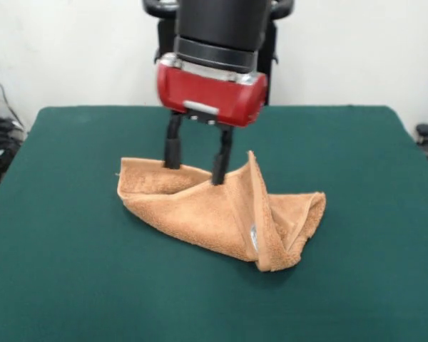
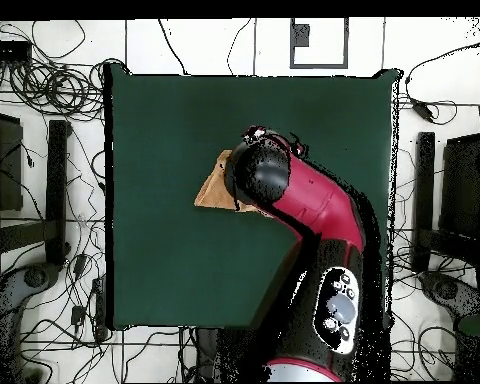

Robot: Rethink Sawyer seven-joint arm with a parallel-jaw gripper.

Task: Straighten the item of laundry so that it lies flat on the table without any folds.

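Front view first: nearest us we see bare green worktop (image 1: 71, 285), and on it, a little right of centre, the towel (image 1: 200, 210) lying crumpled. Its closest part is a bunched corner at the lower right, where the cloth doubles over itself in thick folds and a small pale tag (image 1: 254, 237) shows in the crease. From there a ridge of cloth rises to a peak, then the towel slopes down leftward to a flatter flap with a rounded left edge.

Farther back, at the towel's far edge, we see the fingers (image 1: 197, 158): two black prongs reaching down from the red gripper body, set moderately apart, with their tips at or in the cloth's upper edge. We cannot tell for certain whether they pinch the towel or merely touch it.

In the overhead view the arm (image 2: 314, 200) covers most of the towel; only a tan wedge (image 2: 216, 190) pokes out on its left, roughly mid-worktop. Cables lie on the floor (image 2: 44, 90) around the worktop.
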